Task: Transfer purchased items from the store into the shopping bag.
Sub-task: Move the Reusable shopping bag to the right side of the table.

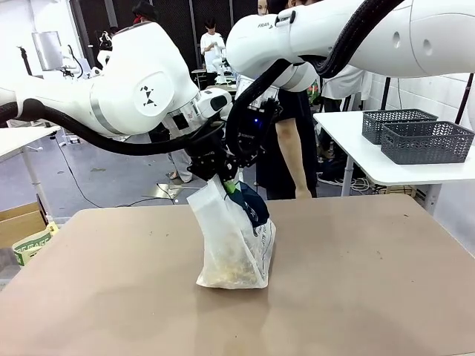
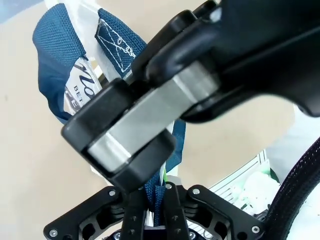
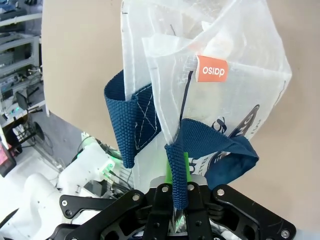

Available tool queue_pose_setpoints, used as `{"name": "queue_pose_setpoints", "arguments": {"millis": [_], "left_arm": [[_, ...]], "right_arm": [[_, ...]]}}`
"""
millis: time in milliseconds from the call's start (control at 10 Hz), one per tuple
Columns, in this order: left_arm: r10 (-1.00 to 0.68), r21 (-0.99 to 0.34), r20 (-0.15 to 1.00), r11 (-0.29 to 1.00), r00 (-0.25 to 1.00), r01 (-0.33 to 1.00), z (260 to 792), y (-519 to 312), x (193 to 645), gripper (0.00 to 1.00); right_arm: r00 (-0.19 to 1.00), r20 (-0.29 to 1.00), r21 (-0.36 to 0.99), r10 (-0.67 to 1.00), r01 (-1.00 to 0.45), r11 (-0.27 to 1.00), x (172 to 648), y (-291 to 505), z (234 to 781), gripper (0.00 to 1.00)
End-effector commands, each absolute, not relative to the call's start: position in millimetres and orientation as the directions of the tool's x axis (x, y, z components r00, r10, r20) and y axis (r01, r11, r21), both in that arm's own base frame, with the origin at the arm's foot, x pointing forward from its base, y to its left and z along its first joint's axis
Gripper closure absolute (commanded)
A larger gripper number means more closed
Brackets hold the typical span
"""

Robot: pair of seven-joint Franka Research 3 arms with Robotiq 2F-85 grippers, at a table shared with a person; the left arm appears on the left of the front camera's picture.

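Nearest lens in right wrist view: right gripper, fingers pinched together on navy strap of shopping bag, green pad showing beside webbing. Bag hangs straight off fingertips, long axis running away from gripper toward tan table; orange tag w/ print upside down on its side. In left wrist view, left gripper also clamped, on other navy strap, w/ bag fabric trailing beyond tips; most of bag hidden behind dark body of other arm's gripper crossing frame. Front view: both grippers meet above bag top, left gripper and right gripper just beside each other, exact fingertips hard to make out among black parts. Bag directly below them, upright, leaning slightly, base touching table. Yellowish contents at bottom seen thru translucent wall; single items can't be told apart. Grey lattice baskets right next to each other on far white table.
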State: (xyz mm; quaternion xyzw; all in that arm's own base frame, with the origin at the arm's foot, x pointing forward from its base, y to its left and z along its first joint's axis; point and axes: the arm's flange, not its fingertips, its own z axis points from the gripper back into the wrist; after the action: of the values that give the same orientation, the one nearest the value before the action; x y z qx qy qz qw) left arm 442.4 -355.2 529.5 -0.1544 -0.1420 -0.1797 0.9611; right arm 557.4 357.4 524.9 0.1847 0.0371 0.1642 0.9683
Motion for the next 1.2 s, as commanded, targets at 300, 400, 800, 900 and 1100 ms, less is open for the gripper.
{"name": "queue_pose_setpoints", "arguments": {"millis": [300,400,800,900,1100], "left_arm": [[-0.3,-0.246,0.331,0.888,0.895,0.389,529.8,-355.3,442.5,1.0],[-0.3,-0.246,0.331,0.888,0.895,0.389,529.8,-355.3,442.5,1.0],[-0.3,-0.246,0.331,0.888,0.895,0.389,529.8,-355.3,442.5,1.0],[-0.3,-0.246,0.331,0.888,0.895,0.389,529.8,-355.3,442.5,1.0],[-0.3,-0.246,0.331,0.888,0.895,0.389,529.8,-355.3,442.5,1.0]], "right_arm": [[0.895,0.035,0.442,0.444,-0.412,0.797,560.1,339.9,529.0,0.81],[0.899,0.041,0.447,0.436,-0.407,0.797,560.8,335.8,529.4,0.61],[0.913,0.081,0.534,0.401,-0.379,0.756,574.0,304.4,534.1,0.0],[0.922,0.085,0.547,0.378,-0.36,0.756,576.4,293.6,534.2,0.0],[0.928,0.104,0.594,0.358,-0.347,0.726,582.4,265.1,535.6,0.0]]}}
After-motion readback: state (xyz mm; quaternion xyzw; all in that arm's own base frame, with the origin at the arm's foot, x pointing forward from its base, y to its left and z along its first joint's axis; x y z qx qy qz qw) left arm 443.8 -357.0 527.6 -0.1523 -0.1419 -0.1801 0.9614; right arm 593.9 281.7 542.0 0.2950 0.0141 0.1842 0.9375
